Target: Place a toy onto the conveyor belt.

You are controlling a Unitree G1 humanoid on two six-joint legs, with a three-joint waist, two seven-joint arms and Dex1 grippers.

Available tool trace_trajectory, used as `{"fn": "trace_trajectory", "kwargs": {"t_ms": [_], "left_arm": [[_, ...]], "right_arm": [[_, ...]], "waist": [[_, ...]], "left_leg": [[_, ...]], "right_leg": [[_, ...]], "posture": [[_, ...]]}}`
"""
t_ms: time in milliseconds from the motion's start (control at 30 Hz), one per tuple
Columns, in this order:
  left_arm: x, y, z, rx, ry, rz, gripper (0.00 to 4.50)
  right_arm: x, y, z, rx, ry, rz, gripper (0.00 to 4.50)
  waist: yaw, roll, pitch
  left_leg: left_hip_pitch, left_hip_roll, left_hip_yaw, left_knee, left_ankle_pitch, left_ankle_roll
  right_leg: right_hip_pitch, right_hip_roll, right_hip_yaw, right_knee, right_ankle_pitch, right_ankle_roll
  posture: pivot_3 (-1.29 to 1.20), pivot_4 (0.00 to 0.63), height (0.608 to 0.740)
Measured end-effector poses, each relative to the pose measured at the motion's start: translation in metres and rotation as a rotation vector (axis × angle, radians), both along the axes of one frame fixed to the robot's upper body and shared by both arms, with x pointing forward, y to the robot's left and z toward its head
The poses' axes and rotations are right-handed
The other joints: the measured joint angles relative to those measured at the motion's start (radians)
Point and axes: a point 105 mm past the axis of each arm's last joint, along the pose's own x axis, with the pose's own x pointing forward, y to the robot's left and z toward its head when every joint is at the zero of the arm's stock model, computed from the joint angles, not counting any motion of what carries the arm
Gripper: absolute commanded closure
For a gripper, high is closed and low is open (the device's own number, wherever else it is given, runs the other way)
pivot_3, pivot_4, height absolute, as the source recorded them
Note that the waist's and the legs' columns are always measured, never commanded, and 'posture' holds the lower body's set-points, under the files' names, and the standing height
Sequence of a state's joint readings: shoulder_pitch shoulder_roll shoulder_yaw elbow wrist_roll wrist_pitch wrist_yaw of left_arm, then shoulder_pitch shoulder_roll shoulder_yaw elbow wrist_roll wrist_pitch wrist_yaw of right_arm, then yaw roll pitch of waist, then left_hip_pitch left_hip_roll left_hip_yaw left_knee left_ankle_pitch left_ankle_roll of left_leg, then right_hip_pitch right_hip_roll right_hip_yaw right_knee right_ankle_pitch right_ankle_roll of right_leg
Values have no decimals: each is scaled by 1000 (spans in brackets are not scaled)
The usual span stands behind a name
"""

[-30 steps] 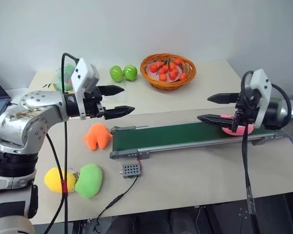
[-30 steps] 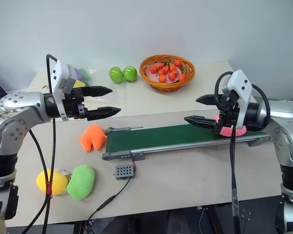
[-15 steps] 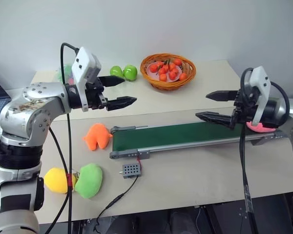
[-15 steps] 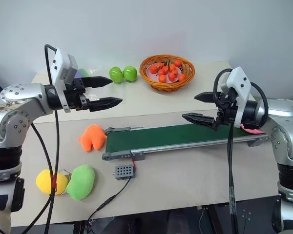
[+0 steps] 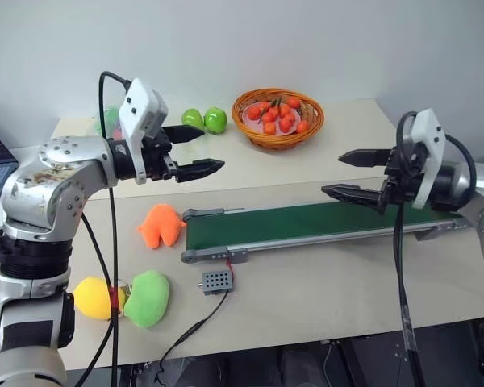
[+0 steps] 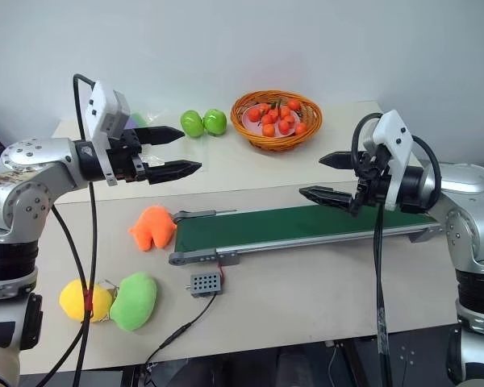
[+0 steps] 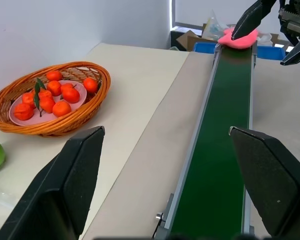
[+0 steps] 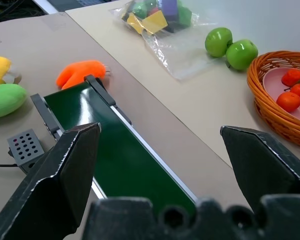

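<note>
The conveyor belt, dark green in a grey frame, runs across the table's middle. The toy, a small pink plush, lies on the belt's far right end in the left wrist view; in the head views my right arm hides it. My right gripper hangs open above the belt's right part, with nothing between its fingers. Over the table to the left of the belt, my left gripper is open and empty, pointing toward the belt.
An orange plush lies at the belt's left end, with yellow and green plush blobs nearer me. A small grey box with a cable sits before the belt. A basket of oranges, two green apples and a bag of blocks stand behind.
The pink toy has travelled right along the belt, from under my right gripper to behind my right arm. Both grippers have stayed open and about where they were.
</note>
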State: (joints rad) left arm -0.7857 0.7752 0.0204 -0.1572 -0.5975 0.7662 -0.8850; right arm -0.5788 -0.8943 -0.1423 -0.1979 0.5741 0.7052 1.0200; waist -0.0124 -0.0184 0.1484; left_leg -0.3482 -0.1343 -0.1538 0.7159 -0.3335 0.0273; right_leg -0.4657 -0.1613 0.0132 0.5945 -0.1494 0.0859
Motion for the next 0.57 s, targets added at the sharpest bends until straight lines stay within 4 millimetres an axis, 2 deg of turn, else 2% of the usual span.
{"fn": "trace_trajectory", "kwargs": {"t_ms": [567], "left_arm": [[-2, -2, 2, 8, -1, -26, 239]], "right_arm": [[0, 1, -1, -2, 5, 2, 0]], "waist": [[0, 0, 0]], "left_leg": [[0, 0, 0, 0, 0, 0]], "right_leg": [[0, 0, 0, 0, 0, 0]], "posture": [[0, 150, 740]]}}
